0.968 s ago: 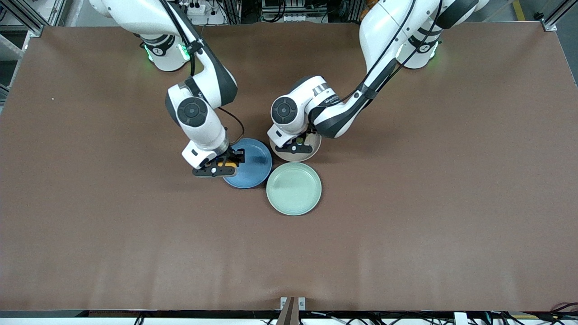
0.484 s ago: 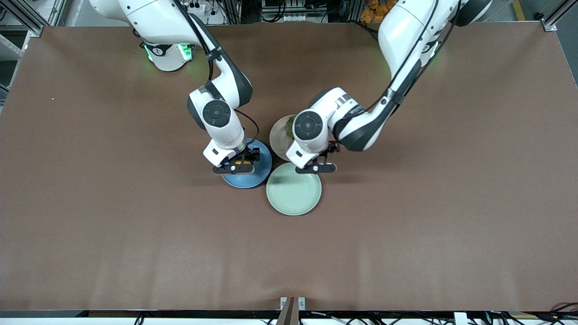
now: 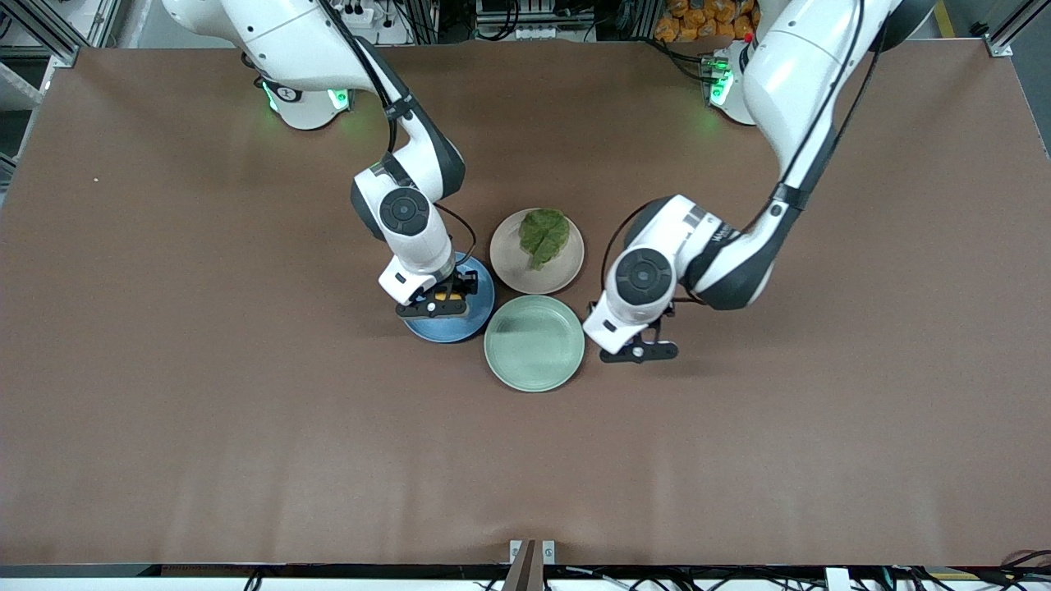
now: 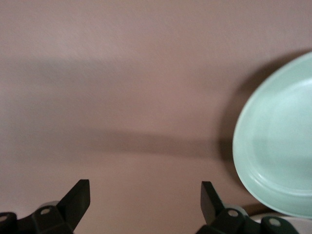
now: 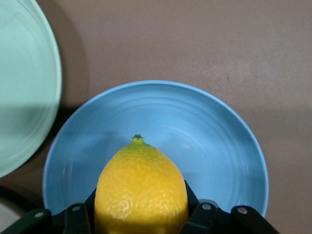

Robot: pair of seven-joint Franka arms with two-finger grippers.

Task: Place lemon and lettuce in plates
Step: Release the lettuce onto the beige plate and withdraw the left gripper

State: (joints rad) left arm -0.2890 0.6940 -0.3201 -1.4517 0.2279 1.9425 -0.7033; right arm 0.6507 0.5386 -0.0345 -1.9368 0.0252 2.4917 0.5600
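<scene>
Lemon (image 5: 141,187): I have it pinched between the fingers of the right end effector (image 3: 433,307), which is shut on it and hangs over the blue plate (image 3: 474,318); in the right wrist view the fruit's tip points out across the plate's well.
Lettuce (image 3: 543,235): lying flat in the beige-pink plate (image 3: 513,271), set down and untouched by either arm, apart from both end effectors.
Left end effector (image 3: 639,353): fingers spread wide with nothing between them, over bare table (image 3: 788,410) just beside the rim of the mint-green plate (image 3: 534,345), toward the left arm's end of the table.
Around the right end effector: the mint-green plate lies close beside the blue plate under it; their rims look nearly touching, and I cannot tell whether they meet. The beige-pink plate lies just beside both, farther from the front camera than the mint-green one.
In the way: between the held lemon and the blue plate I see only open space; the left wrist view shows bare table under my left fingers, with the mint-green rim at one side.
Changed since a second ago: the left end effector was down over the beige-pink plate, hiding the lettuce; it has swung off past the mint-green plate, and the leaf now shows in full. The right end effector, lemon gripped throughout, has moved from the blue plate's outer edge to over the plate itself. All three plates sit where they were.
</scene>
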